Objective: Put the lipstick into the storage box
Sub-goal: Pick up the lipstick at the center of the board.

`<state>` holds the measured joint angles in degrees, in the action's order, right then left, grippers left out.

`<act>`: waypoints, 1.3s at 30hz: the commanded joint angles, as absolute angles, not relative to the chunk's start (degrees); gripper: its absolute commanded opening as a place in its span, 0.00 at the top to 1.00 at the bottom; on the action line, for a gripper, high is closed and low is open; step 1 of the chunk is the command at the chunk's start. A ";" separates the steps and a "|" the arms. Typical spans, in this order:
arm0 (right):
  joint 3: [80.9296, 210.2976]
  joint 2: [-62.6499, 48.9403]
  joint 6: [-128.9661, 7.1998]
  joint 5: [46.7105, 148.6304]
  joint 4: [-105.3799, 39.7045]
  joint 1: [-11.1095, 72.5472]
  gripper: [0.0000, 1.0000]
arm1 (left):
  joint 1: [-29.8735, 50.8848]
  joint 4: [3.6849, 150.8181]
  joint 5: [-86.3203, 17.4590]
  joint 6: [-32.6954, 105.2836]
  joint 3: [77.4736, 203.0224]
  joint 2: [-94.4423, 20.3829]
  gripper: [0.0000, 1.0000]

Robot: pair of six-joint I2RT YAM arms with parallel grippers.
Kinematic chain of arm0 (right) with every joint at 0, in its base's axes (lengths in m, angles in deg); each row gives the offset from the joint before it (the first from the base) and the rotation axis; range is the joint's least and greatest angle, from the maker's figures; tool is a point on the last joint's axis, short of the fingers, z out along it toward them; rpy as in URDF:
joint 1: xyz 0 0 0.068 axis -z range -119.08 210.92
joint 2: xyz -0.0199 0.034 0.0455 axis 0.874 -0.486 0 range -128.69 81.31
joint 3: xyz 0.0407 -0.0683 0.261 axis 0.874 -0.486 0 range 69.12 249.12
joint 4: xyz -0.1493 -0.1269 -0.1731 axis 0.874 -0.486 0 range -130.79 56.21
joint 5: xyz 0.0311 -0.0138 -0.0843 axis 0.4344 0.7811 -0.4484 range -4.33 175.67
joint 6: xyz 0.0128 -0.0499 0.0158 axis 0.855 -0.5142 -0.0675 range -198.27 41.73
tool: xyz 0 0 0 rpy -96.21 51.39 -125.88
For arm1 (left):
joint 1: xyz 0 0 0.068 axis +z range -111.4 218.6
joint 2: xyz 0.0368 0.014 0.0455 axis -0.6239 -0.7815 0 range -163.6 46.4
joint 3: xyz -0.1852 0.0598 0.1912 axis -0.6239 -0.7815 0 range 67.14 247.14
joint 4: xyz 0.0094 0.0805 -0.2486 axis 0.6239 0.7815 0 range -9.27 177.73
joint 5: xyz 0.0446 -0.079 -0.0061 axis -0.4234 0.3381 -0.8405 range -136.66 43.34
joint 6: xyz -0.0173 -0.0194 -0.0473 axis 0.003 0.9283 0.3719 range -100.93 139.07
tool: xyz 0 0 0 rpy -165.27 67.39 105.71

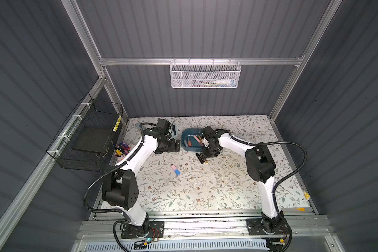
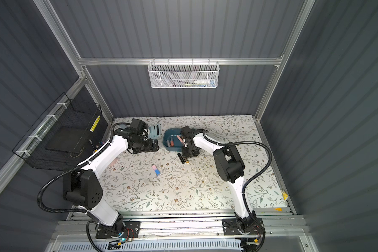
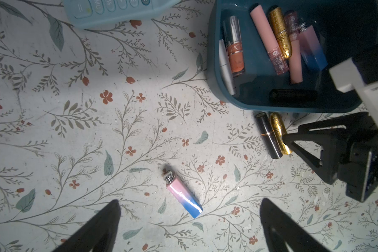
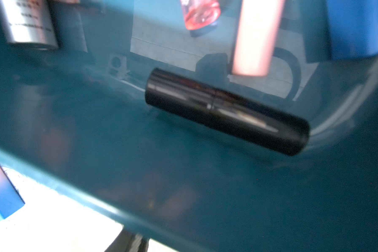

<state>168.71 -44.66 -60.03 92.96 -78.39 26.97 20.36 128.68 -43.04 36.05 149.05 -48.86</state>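
Note:
The teal storage box (image 1: 190, 149) (image 2: 165, 141) (image 3: 212, 65) holds several lipsticks, among them a black one (image 3: 292, 96) (image 4: 227, 111) lying by its near wall. Just outside that wall a dark lipstick (image 3: 268, 137) and a gold glitter lipstick (image 3: 279, 133) lie side by side on the table. My right gripper (image 1: 206, 152) is down at that pair, one fingertip (image 3: 287, 139) against the gold one; its jaws are hidden. A pink-and-blue lipstick (image 1: 176, 170) (image 3: 183, 196) lies alone mid-table. My left gripper (image 3: 190, 201) hangs above it, wide open and holding nothing.
A pale blue calculator (image 1: 174, 128) (image 3: 118, 11) lies left of the box. A cup of pens (image 1: 122, 150) stands at the table's left edge under a black wire basket (image 1: 85, 139). A white mesh basket (image 1: 205, 74) hangs on the back rail.

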 commanded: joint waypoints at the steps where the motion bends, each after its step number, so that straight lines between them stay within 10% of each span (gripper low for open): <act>1: 169.80 -46.56 -59.12 92.20 -79.70 26.18 0.54 | 21.07 130.39 -42.97 34.33 149.85 -49.45 0.00; 39: 164.41 -41.18 -55.34 87.32 -85.76 21.81 0.79 | 22.24 125.47 -41.65 35.38 141.76 -47.64 0.00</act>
